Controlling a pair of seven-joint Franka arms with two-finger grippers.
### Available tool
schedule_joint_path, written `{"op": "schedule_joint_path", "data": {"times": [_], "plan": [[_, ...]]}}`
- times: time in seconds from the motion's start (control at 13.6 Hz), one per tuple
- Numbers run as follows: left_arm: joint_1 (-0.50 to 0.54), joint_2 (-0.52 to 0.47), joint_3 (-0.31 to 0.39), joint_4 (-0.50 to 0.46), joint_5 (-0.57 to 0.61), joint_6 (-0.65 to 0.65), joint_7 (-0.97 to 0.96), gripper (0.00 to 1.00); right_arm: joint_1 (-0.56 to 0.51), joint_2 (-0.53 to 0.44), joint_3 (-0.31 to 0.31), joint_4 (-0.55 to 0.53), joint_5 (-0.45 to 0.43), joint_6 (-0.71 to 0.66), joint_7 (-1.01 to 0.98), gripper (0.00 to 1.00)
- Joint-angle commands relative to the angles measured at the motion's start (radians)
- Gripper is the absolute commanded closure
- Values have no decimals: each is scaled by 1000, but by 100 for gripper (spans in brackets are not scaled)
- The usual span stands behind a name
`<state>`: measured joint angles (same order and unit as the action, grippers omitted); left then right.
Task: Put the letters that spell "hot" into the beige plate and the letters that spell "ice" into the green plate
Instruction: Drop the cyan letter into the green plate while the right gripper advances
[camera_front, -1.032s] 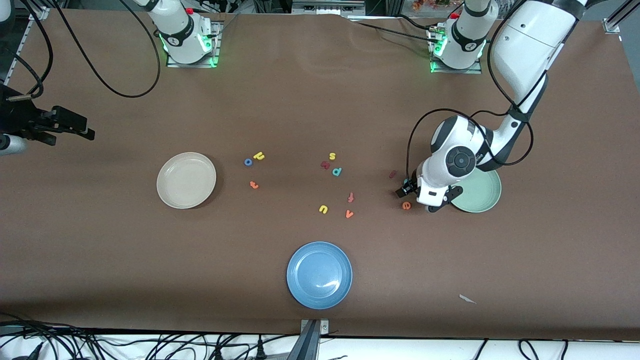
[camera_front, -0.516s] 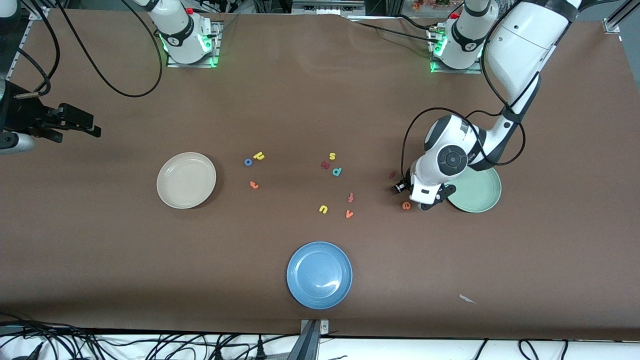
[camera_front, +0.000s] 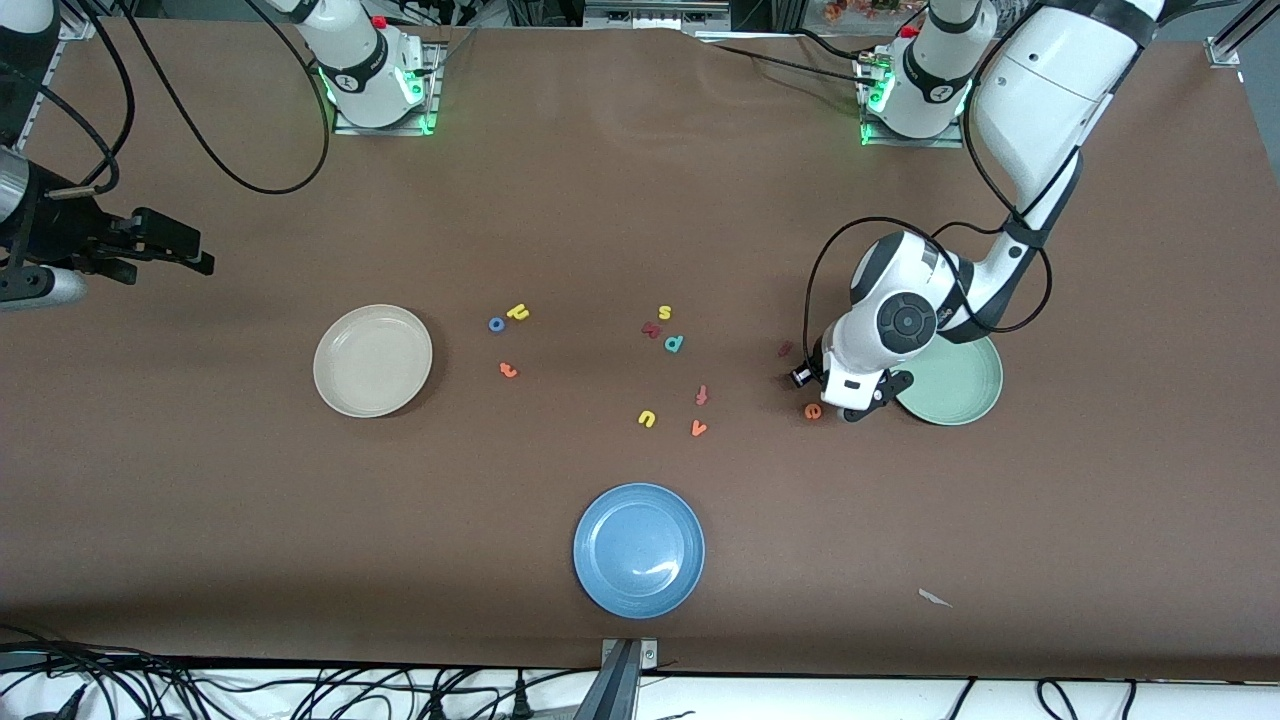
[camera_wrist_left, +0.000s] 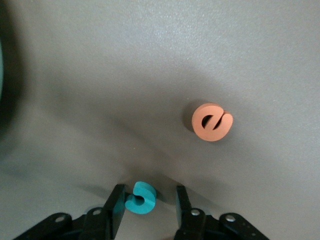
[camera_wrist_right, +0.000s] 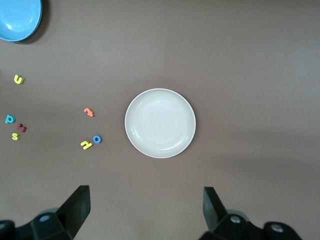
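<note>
My left gripper is down at the table beside the green plate, its jaws open around the teal c. One finger touches the c and the other stands apart from it. In the front view the left gripper hides the c. The orange e lies next to the gripper and the dark red i a little farther from the camera. By the beige plate lie the blue o, yellow h and orange t. My right gripper waits wide open and empty at the right arm's end.
A blue plate sits near the front edge. In the middle lie a yellow s, a dark red letter, a teal p, an orange f, a yellow u and an orange v. A paper scrap lies toward the left arm's end.
The left gripper has shifted slightly toward the middle of the table and its fingers have narrowed around the teal c. The right gripper has drifted a little toward the table's middle.
</note>
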<state>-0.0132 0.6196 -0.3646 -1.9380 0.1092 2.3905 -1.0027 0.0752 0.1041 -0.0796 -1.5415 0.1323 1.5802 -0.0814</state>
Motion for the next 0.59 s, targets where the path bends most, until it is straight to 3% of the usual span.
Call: {"op": "schedule_joint_path", "data": {"times": [0.0, 0.29, 0.52], "plan": [[5, 8, 3, 1, 35, -4, -14, 65, 63, 11, -3, 14, -52, -11, 67, 0], [5, 8, 4, 1, 35, -8, -14, 88, 97, 12, -2, 14, -65, -11, 117, 0], [12, -4, 7, 11, 35, -23, 24, 92, 97, 25, -5, 14, -62, -11, 120, 0]]}}
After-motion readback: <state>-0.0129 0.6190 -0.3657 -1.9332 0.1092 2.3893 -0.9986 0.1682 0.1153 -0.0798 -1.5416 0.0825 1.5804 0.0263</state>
